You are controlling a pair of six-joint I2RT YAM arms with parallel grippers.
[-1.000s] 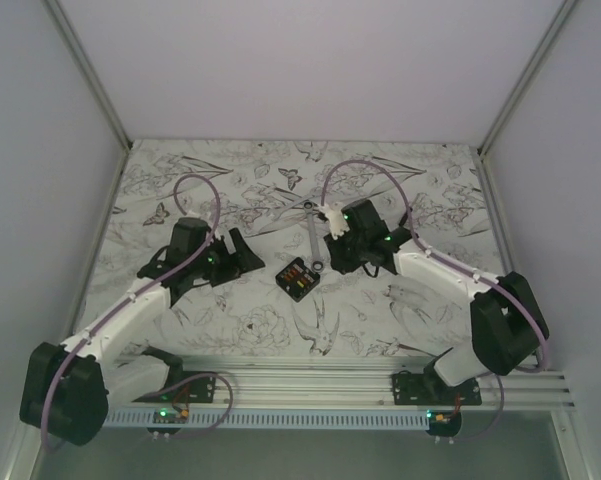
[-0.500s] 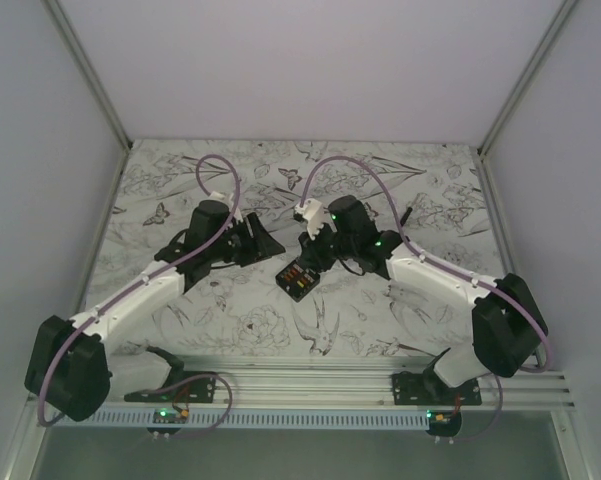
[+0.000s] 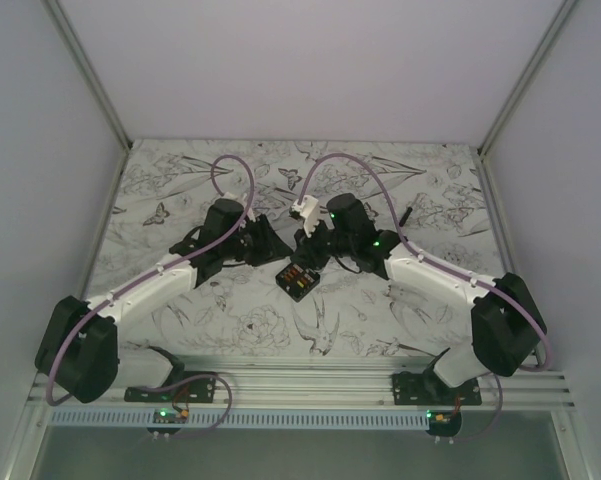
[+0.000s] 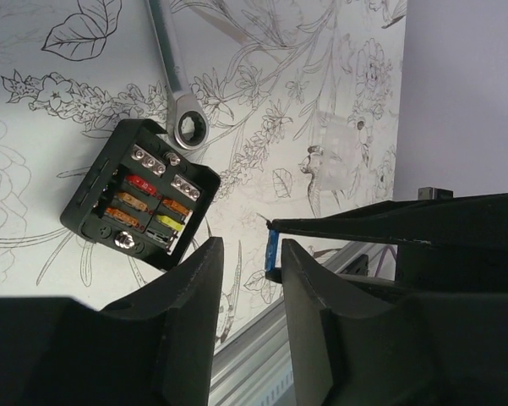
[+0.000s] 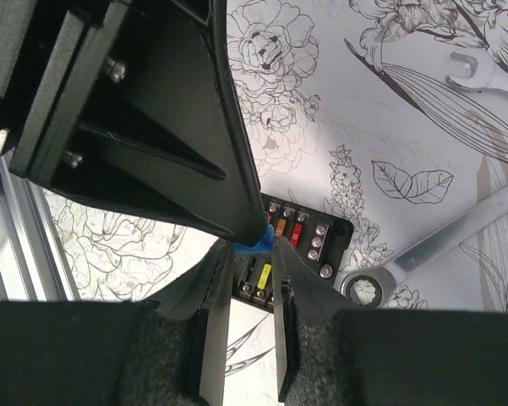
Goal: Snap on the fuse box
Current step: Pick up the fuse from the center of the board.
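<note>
Black fuse box (image 3: 299,281) sits mid-table, fuses up, long axis slanting far-left to near-right, just nearward of both tools; right gripper (image 5: 251,254), seemingly pinched on a small blue piece (image 5: 254,245), hangs closest over it, left gripper (image 4: 249,254) spread empty alongside

The left gripper (image 3: 278,248) has advanced away from the counter's left edge toward its centre. The right gripper (image 3: 309,254) has shifted left. Both tips now meet over the far side of the fuse box (image 3: 298,280).
</note>
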